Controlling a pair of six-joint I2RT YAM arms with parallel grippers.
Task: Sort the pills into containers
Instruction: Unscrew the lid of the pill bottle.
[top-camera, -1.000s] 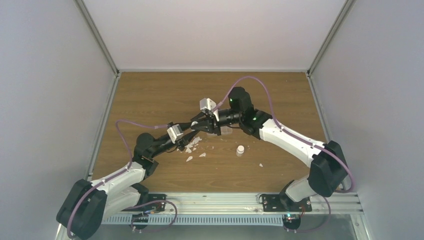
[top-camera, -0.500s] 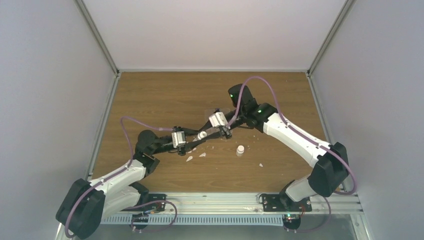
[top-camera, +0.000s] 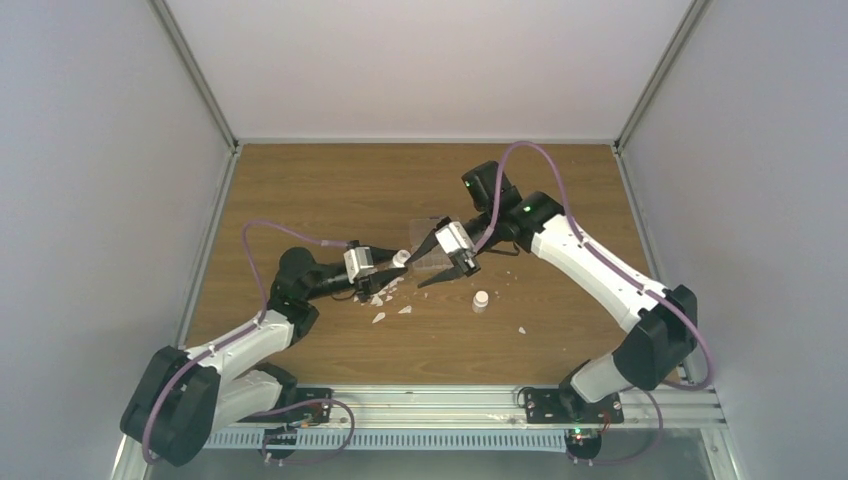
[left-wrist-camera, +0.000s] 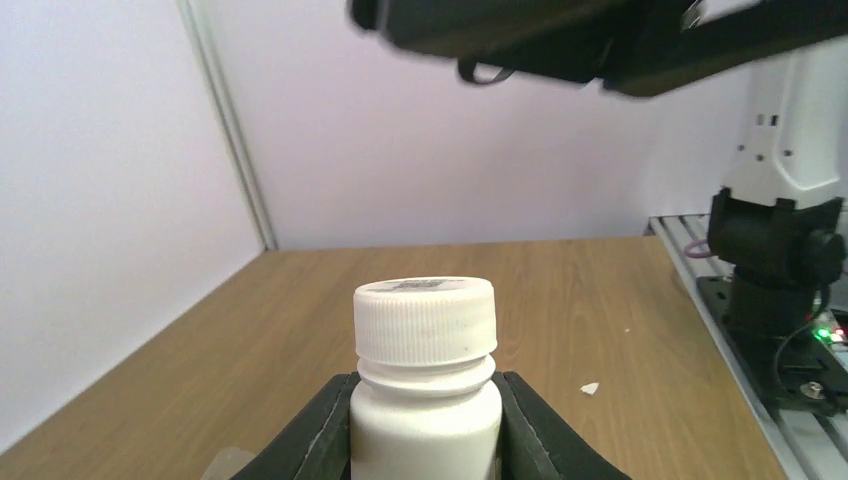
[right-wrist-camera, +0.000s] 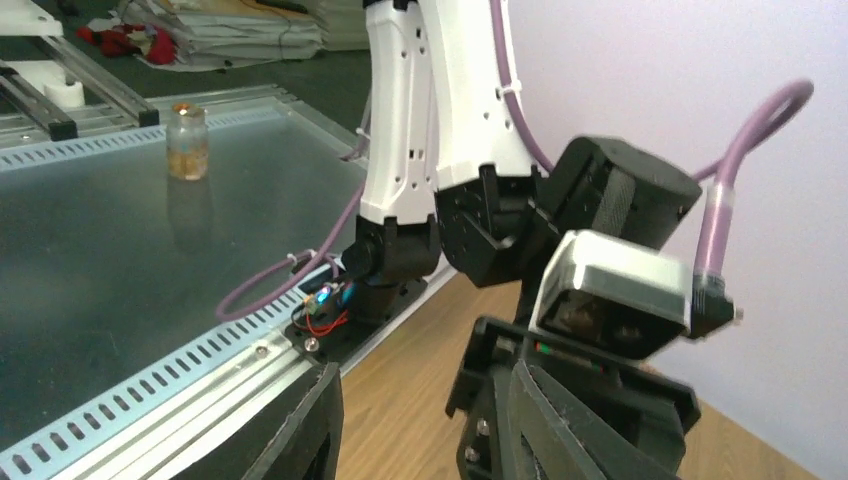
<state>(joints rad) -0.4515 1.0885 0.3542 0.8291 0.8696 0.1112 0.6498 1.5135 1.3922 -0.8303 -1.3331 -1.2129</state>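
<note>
My left gripper (left-wrist-camera: 425, 435) is shut on a small white vial (left-wrist-camera: 425, 330) with a ribbed cap on it, held upright above the wooden table; from above, this vial (top-camera: 400, 258) sits at the tip of the left gripper (top-camera: 390, 268). My right gripper (top-camera: 417, 273) stands open just to the vial's right, its fingers (right-wrist-camera: 300, 430) spread wide with nothing between them. The clear organiser box (top-camera: 428, 228) lies under the right wrist, mostly covered by it. No pills show in any view.
A second capped white vial (top-camera: 481, 299) stands on the table right of centre. White flakes (top-camera: 380, 317) lie below the left gripper, another flake (top-camera: 521, 330) further right. The left wrist camera (right-wrist-camera: 615, 290) is close in front of the right gripper.
The right gripper has pulled back from the vial to the right and opened wide. The left gripper keeps its hold on the vial and has barely shifted.
</note>
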